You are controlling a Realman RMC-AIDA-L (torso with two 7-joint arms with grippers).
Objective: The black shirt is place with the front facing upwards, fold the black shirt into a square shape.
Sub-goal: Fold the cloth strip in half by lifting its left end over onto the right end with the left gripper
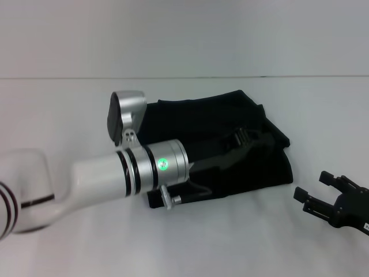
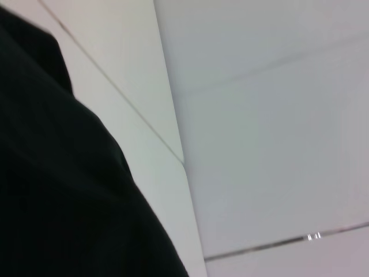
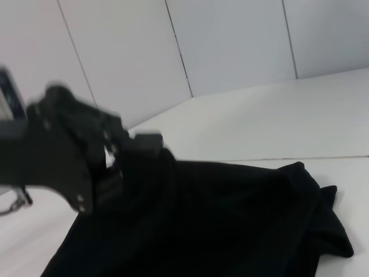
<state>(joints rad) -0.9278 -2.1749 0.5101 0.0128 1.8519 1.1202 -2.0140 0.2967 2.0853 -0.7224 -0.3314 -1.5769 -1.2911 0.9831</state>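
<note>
Left end effector (image 1: pixel 245 138) over black shirt (image 1: pixel 190 124) — white table (image 1: pixel 230 236)

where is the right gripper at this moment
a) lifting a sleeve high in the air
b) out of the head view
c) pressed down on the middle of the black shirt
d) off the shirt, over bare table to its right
d: in the head view the right gripper sits with its fingers spread over the bare white table, clear of the black shirt, while the left gripper reaches over the shirt.
</note>
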